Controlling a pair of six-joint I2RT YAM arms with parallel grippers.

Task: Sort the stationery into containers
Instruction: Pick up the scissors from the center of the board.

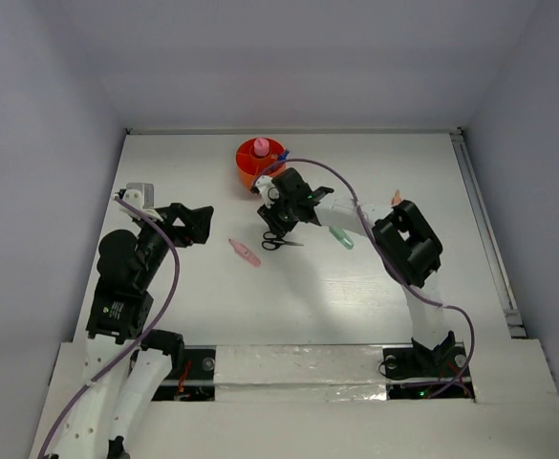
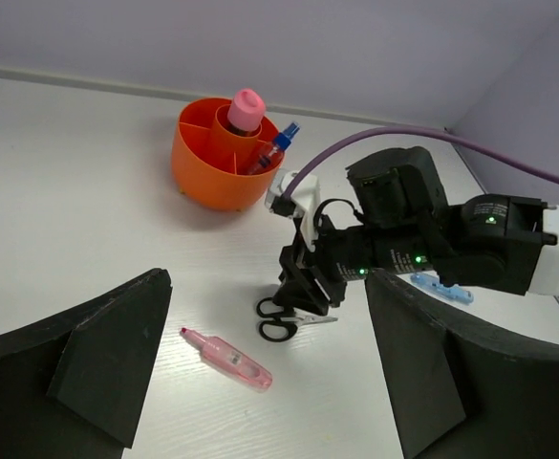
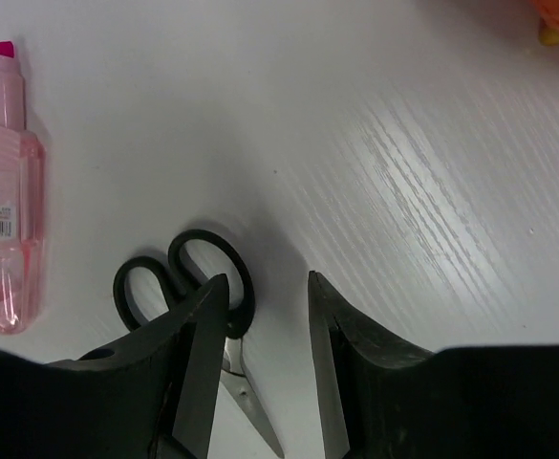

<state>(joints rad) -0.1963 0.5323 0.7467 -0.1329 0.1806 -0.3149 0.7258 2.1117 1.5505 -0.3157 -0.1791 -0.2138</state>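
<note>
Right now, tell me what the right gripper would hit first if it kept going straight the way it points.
Probably the black-handled scissors: the closing right gripper points down at the table directly over their handle end. How far above them it sits is unclear.

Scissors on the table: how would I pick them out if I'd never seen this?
Find the round orange tub at the far side of the table. Just nearer, under the closing right gripper, lie the scissors. Only they have black loop handles and metal blades; the pink marker and green piece flanking them are pastel plastic.
</note>
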